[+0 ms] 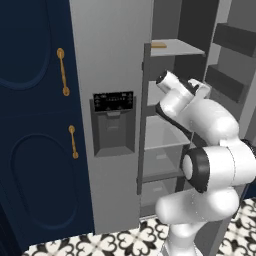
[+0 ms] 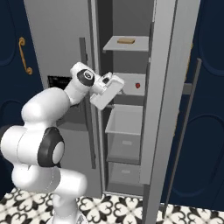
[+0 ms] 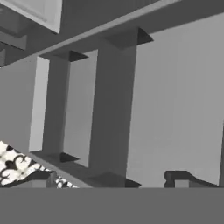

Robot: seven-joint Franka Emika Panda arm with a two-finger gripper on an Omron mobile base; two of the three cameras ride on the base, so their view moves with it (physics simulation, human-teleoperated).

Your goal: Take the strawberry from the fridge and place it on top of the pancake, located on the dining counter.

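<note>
The fridge [image 1: 110, 50] is tall and grey, with its right door swung open and grey shelves showing inside. The strawberry [image 2: 138, 85], tiny and red, lies on the middle shelf near its centre. In the right base view my gripper [image 2: 108, 91] hovers at the shelf's front left edge, a short way left of the berry and apart from it. In the hand view the gripper [image 3: 109, 178] is open, with its fingertips [image 3: 41, 177] wide apart and nothing between them; they face grey fridge walls and ledges. The pancake and the dining counter are out of view.
A flat tan item [image 2: 126, 40] rests on the top shelf. Clear drawers [image 2: 124, 144] sit below the berry's shelf. The open door [image 2: 162, 109] stands at the right with door bins [image 1: 235, 40]. Navy cabinets [image 1: 30, 150] flank the fridge, and the floor [image 1: 125, 240] is patterned tile.
</note>
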